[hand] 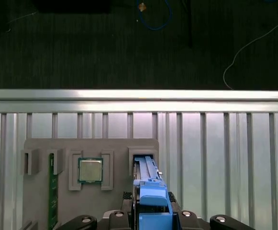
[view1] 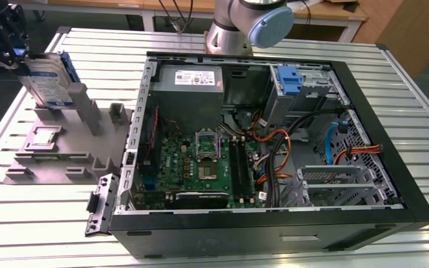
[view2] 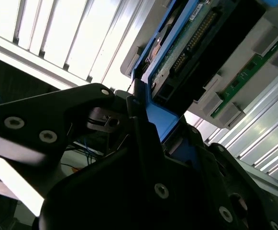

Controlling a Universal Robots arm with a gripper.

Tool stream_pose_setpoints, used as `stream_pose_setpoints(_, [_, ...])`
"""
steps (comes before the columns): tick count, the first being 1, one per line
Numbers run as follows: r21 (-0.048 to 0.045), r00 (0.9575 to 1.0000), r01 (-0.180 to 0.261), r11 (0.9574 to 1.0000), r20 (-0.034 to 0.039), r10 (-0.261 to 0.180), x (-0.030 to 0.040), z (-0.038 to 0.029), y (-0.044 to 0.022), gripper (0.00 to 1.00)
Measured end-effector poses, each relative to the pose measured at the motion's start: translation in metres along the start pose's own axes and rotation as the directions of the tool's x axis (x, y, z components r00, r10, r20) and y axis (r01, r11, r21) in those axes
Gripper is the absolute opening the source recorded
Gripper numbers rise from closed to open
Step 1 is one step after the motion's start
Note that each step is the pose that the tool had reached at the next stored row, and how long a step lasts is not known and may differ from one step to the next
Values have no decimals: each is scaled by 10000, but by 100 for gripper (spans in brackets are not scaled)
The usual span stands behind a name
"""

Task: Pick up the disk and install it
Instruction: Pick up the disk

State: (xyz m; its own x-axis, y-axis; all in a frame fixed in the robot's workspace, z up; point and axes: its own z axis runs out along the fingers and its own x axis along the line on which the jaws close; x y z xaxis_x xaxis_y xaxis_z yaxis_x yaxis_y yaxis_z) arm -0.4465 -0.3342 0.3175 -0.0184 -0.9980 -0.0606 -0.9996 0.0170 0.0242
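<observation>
Black pincer [view1: 18, 58] clamps the silver metal hard drive in its blue plastic carrier [view1: 47, 81], upright at the grey holder [view1: 51, 162]. Pick-up is in hand; installing likely demands a carry to the open black computer case [view1: 274, 226].

Silver disk [view1: 43, 84], its white label crossed by a blue band and its edges framed in blue plastic, in a black gripper [view1: 22, 58]. The fixture [view1: 58, 151] is plain grey; the table [view1: 43, 223] is pale silver, ribbed in long slats. The black computer case [view1: 274, 237] shows a green motherboard [view1: 199, 162], orange cables [view1: 278, 142], a blue bracket [view1: 292, 81] and a grey power supply [view1: 192, 84] with a white label.
</observation>
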Motion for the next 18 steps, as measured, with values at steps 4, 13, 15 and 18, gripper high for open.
stream_pose_setpoints(4, [0, 10000, 0, 10000, 0, 0, -2, -31, 1, 37])
stream_pose_setpoints(13, [1, 10000, 0, 10000, 1, 0, -5, -78, 2, 37])
stream_pose_setpoints(15, [3, 10000, 0, 10000, 2, 0, -5, -77, 1, 37])
stream_pose_setpoints(18, [0, 10000, 0, 10000, 0, 0, -5, -82, 2, 37])
